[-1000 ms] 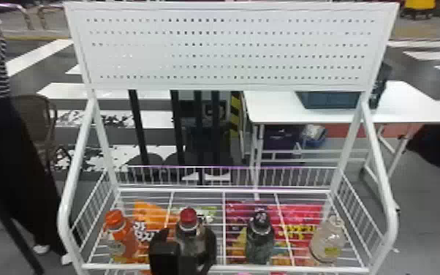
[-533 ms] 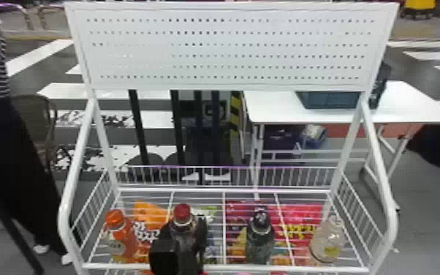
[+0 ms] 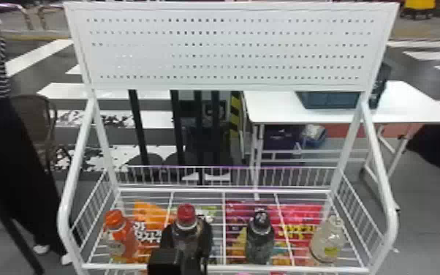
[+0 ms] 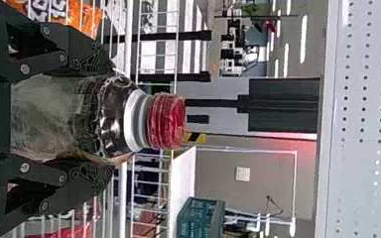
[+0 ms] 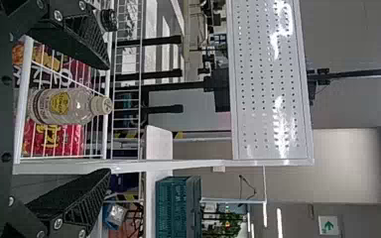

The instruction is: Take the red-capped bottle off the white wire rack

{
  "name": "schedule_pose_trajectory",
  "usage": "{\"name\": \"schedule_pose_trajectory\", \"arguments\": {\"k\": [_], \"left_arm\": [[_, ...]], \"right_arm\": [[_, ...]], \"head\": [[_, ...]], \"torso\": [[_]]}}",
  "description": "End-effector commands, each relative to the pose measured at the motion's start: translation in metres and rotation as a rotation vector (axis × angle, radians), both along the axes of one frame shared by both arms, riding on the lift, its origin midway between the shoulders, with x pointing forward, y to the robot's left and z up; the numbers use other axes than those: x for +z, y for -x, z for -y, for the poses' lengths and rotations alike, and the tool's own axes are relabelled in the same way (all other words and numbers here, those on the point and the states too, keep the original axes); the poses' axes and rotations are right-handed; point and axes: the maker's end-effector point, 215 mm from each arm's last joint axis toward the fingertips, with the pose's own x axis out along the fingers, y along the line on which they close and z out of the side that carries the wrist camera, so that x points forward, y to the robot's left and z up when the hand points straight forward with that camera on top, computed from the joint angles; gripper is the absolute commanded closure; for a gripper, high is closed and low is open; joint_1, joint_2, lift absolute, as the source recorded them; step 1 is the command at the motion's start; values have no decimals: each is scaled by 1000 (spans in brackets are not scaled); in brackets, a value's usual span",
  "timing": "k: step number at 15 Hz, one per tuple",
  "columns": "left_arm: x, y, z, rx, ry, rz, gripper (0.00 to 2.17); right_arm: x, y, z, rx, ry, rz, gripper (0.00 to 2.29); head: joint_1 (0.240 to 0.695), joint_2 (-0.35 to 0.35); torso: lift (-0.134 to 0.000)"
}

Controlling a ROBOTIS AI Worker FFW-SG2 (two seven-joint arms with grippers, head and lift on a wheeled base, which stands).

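In the head view, the red-capped bottle (image 3: 186, 215) is upright at the white wire rack (image 3: 296, 269), between the orange bottle (image 3: 124, 236) and the dark-capped bottle (image 3: 260, 243). In the left wrist view, the left end effector (image 3: 187, 234) is clamped on its sides. In the right wrist view, the right end effector's (image 5: 109, 119) fingers stand apart.

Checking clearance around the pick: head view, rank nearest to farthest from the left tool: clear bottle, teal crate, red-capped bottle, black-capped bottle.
From the left tool:
1. Red-capped bottle: between its fingers.
2. Black-capped bottle: to the right.
3. Clear bottle: right end.
4. Teal crate: behind the rack, right side.
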Motion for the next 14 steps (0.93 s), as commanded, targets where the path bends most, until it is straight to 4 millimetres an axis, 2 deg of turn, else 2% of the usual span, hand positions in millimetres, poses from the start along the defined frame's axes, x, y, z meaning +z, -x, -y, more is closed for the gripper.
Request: {"name": "schedule_pose_trajectory", "arguments": {"k": [1,4,6,8,14], "left_arm": [[25,26,-21,7,-33,-3,971],[68,58,-74,58,-62,22,971],[90,74,-105,100,-64,45,971],[105,84,-117,116,-62,68,971],[104,80,-169,170,-113,63,971]], "right_arm": [[0,0,0,-1,0,-1,154],[-2,0,0,0,0,-4,154],[-2,0,-4,8,-3,-2,154],[-2,0,-7,14,-2,-2,154],[-6,2,-4,12,5,-12,154]], "head": [[499,0],[499,0],[499,0],[499,0],[499,0]], "torso": [[0],[0],[0],[0],[0]]}}
